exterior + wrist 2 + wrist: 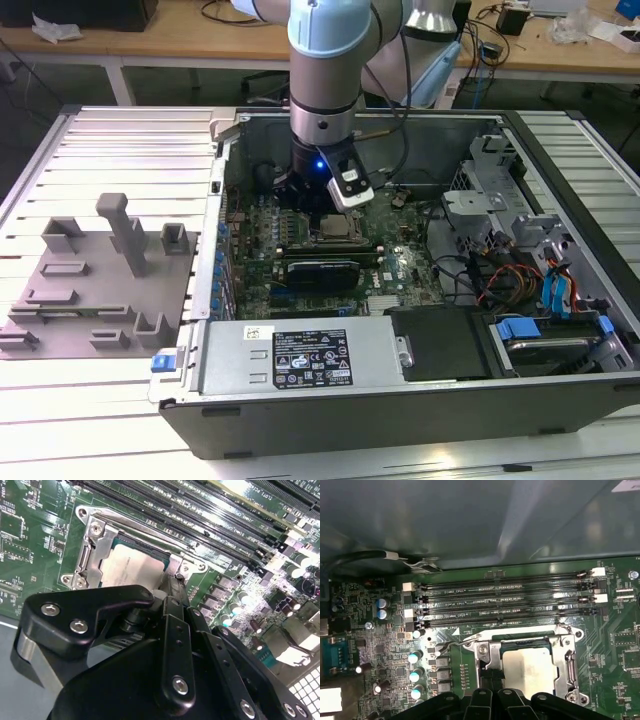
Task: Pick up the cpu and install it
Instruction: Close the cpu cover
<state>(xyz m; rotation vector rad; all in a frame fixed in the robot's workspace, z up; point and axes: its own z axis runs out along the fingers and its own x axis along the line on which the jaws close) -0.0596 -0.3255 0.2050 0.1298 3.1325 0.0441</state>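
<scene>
While the cpu [132, 565] lies flat in its socket [92, 545], the end effector [171, 587] hangs low just beside it; it is shut, with nothing in it.

1. I see the cpu [131, 570] with a silver-white top.
2. The motherboard [615, 645] is green with tiny pale lines.
3. The socket frame [95, 545] is shiny grey.
4. My gripper [167, 592] is black with silver screws.
5. The arm [325, 40] is light blue and silver.
6. The holder plate [90, 290] is plain grey.
7. The memory slots [505, 602] are black with white ends.
</scene>
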